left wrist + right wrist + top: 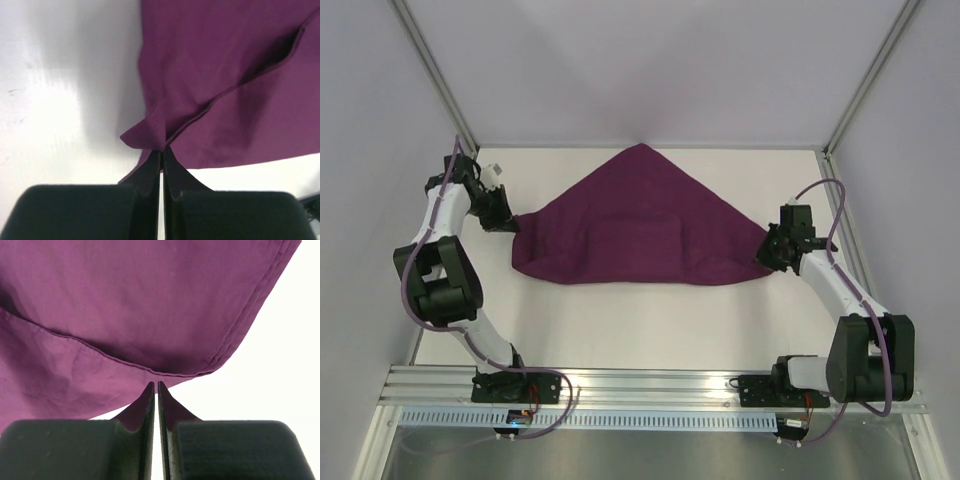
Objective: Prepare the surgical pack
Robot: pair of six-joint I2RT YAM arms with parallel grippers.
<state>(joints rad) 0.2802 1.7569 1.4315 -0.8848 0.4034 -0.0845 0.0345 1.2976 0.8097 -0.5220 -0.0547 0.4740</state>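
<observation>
The surgical pack is a deep-purple fabric sheet (630, 225) folded over into a triangle on the white table, its point toward the back. A rectangular bump shows under its middle, and whatever lies inside is hidden. My left gripper (508, 222) is at the sheet's left corner. In the left wrist view the gripper (162, 149) is shut, pinching that corner of the fabric (225, 75). My right gripper (766, 252) is at the right corner. In the right wrist view the gripper (156, 384) is shut against the hemmed edge of the fabric (125, 305).
The white table (640, 330) is boxed in by pale walls with metal frame posts (438, 85) at the back corners. An aluminium rail (650, 385) carrying both arm bases runs along the near edge.
</observation>
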